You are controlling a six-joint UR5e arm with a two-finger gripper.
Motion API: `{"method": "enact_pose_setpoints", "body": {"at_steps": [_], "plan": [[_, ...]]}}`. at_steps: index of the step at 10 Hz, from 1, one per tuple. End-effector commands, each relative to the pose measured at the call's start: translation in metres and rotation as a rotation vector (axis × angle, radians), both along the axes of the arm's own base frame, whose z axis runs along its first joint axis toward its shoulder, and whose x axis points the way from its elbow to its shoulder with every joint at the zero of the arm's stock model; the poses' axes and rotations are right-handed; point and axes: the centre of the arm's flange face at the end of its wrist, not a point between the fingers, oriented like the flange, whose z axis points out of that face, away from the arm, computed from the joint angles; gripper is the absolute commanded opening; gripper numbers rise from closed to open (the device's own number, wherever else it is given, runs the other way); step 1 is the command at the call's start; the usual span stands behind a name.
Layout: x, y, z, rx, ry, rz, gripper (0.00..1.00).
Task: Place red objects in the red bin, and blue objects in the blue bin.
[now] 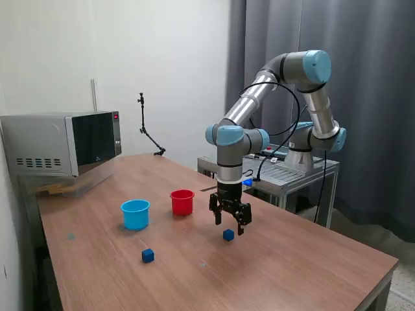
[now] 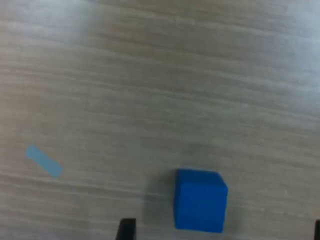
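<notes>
While the arm bends down over the wood-grain table, its black two-finger gripper hangs just above a small dark blue cube, the fingers spread apart and holding nothing. That cube sits on the tabletop, a solid block with crisp edges and a matte face; in the wrist view the same cube shows a flat top and a darker side, with one dark fingertip visible to one side of it, apart from it. A pale blue strip of tape lies flat on the streaked laminate nearby.

A second dark blue cube rests alone nearer the table's front edge, toward the exterior view's left. Behind it stand two round, slightly tapered plastic cups with rolled rims: the light blue cup and, just to the exterior view's right of it, the narrower red cup. Both stand upright and apart from each other. No red cubes can be made out on the table; whether any lie inside the cups cannot be told.

A boxy grey microwave with a dark glass door sits at the far corner.
</notes>
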Motion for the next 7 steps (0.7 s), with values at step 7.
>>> {"method": "enact_pose_setpoints", "body": {"at_steps": [7], "plan": [[0.008, 0.001, -0.015, 0.003, -0.031, -0.008, 1.0]]}}
